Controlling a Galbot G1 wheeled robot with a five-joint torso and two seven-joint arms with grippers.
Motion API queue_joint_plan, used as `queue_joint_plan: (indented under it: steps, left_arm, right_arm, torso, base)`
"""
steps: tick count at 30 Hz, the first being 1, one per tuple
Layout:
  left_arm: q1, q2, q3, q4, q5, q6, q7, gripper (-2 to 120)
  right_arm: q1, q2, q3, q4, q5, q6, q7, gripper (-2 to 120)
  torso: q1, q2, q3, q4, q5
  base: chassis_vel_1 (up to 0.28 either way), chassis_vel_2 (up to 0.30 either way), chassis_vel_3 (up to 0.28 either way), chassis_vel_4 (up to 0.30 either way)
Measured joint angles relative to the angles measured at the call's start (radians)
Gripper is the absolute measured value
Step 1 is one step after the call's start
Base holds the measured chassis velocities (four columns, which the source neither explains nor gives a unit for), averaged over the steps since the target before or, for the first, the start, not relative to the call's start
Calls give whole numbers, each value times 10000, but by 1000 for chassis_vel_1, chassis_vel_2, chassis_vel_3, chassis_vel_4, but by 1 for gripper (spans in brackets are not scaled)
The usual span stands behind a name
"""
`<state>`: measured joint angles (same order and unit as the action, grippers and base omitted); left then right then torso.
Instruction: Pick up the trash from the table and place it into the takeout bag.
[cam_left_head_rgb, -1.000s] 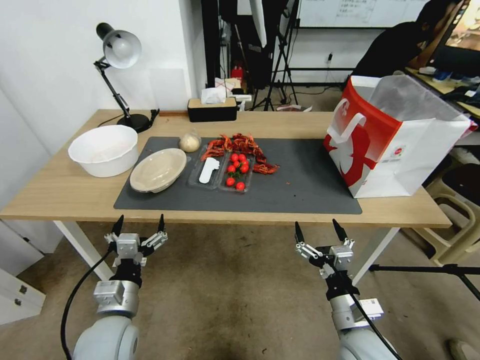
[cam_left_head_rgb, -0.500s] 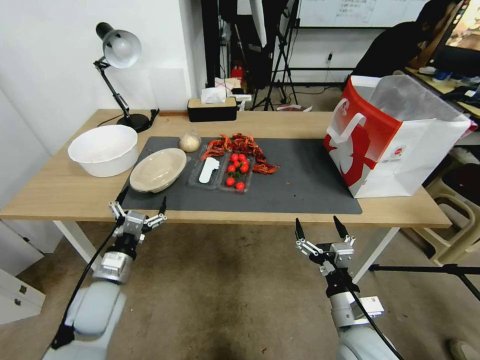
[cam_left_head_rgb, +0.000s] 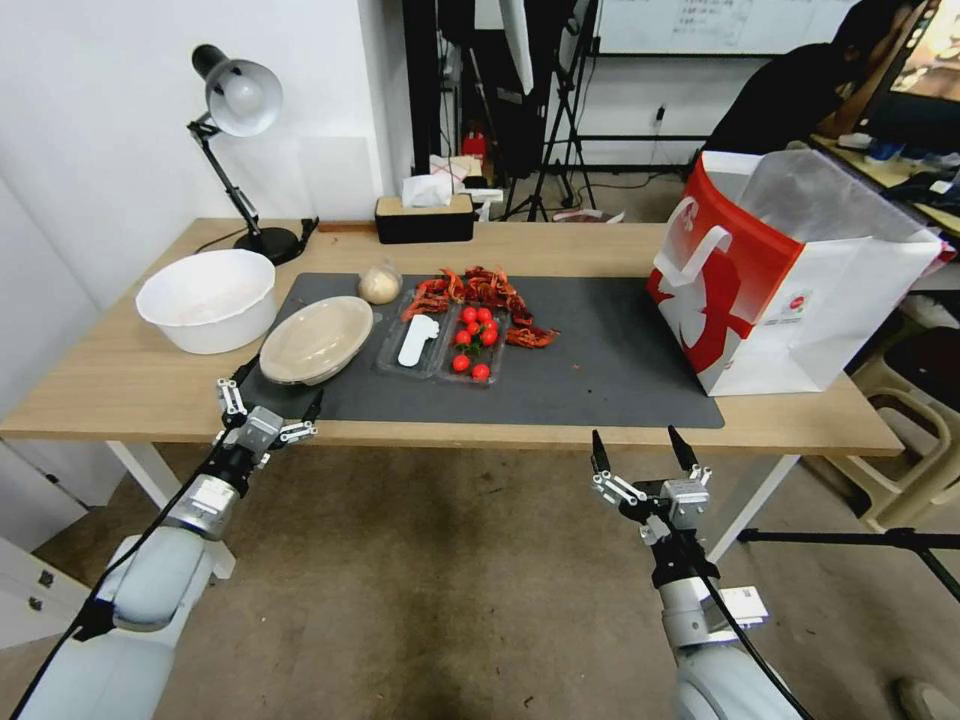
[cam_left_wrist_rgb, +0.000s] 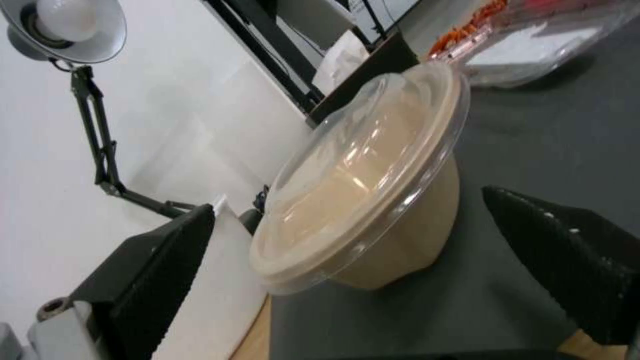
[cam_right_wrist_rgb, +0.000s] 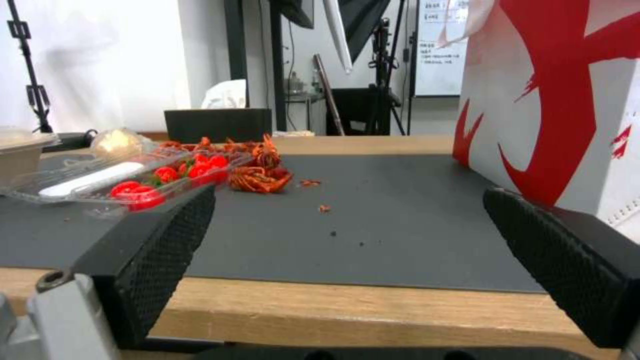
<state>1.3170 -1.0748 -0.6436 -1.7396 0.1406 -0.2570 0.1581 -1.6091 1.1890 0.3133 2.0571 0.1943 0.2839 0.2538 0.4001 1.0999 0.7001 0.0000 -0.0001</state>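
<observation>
Setting: long light-wood table (cam_left_head_rgb: 130, 385) with a dark grey mat (cam_left_head_rgb: 600, 370) across the middle of the head view; a desk lamp (cam_left_head_rgb: 235, 100) stands at upper left, a black tissue box (cam_left_head_rgb: 424, 218) at the far edge.

Step in hand: approach to the first piece of trash. I judge nothing is bagged yet, since the trash I can see lies on the mat.

Left gripper (cam_left_head_rgb: 268, 402): at lower left of the head view, over the table's near edge, fingers spread apart and holding nothing; my wrist view shows the bowl framed between them, not yet touched.

Right gripper (cam_left_head_rgb: 640, 450): lower centre-right, below the table's near edge, fingers apart and empty, idle.

Beige shallow bowl (cam_left_head_rgb: 316, 339): left of centre on the mat's left end, under a clear domed lid (cam_left_wrist_rgb: 347, 165); I can make out nothing inside it.

Clear plastic tray (cam_left_head_rgb: 440, 345): just right of the bowl; one section holds cherry tomatoes (cam_left_head_rgb: 473, 340), the other a white utensil (cam_left_head_rgb: 417, 340). Red crayfish shells (cam_left_head_rgb: 478, 292) are heaped at its far side.

Small clear bag (cam_left_head_rgb: 380, 283): behind the bowl, holding a beige lump.

White basin (cam_left_head_rgb: 208, 298): left of the mat on bare wood; its contents cannot be told.

Takeout bag (cam_left_head_rgb: 790, 270): upright at right, mouth open, well apart from the bowl.

Next move, as I judge it: ease forward until the rim sits between my fingers, then close; the slick lid may slip.
</observation>
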Motion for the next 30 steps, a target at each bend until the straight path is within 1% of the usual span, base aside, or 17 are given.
queue_joint_plan:
  steps: [5,6,7,9,10,12,15,20,27,30]
  left_arm:
    - [-124,207,-14,240,48,-61,75,100]
    - [-157,270,-32,308,79,-93,80,98]
    - [-176,326,-42,349,106,-115,98,93]
    - [-181,345,-42,361,113,-124,104,92]
    - [-212,448,-41,431,131,-167,116,84]
    - [-228,507,-36,469,151,-201,125,82]
    - [-290,706,-32,616,270,-403,183,66]
    - [-307,864,-41,657,414,-557,220,61]
    - [-323,972,-50,698,641,-721,258,59]
    - [-331,1008,-50,732,751,-796,282,57]
  right_arm:
    - [1,29,-5,-4,10,0,23,99]
    - [3,35,-6,-4,12,2,27,99]
    - [3,37,-7,-5,13,4,29,99]
    - [4,39,-7,-8,13,5,30,99]
    - [5,48,-9,-26,14,11,34,99]
    - [5,57,-13,-32,14,13,35,99]
    - [2,87,-34,-44,14,21,39,99]
    - [-6,126,-44,-72,14,30,40,99]
    - [4,144,-52,-81,3,43,40,98]
    - [5,146,-51,-92,-3,52,40,98]
  torso:
    - [0,0,0,0,0]
    - [-1,0,0,0,0]
    - [0,0,0,0,0]
    - [-1,0,0,0,0]
    - [-1,0,0,0,0]
    - [-1,0,0,0,0]
    - [-1,0,0,0,0]
    - [0,0,0,0,1]
    - [-1,2,-1,0,1]
    - [-1,2,0,0,0]
  base:
    - [0,0,0,0]
    - [0,0,0,0]
    - [0,0,0,0]
    - [0,0,0,0]
    - [0,0,0,0]
    - [0,0,0,0]
    - [0,0,0,0]
    - [0,0,0,0]
    - [0,0,0,0]
    - [0,0,0,0]
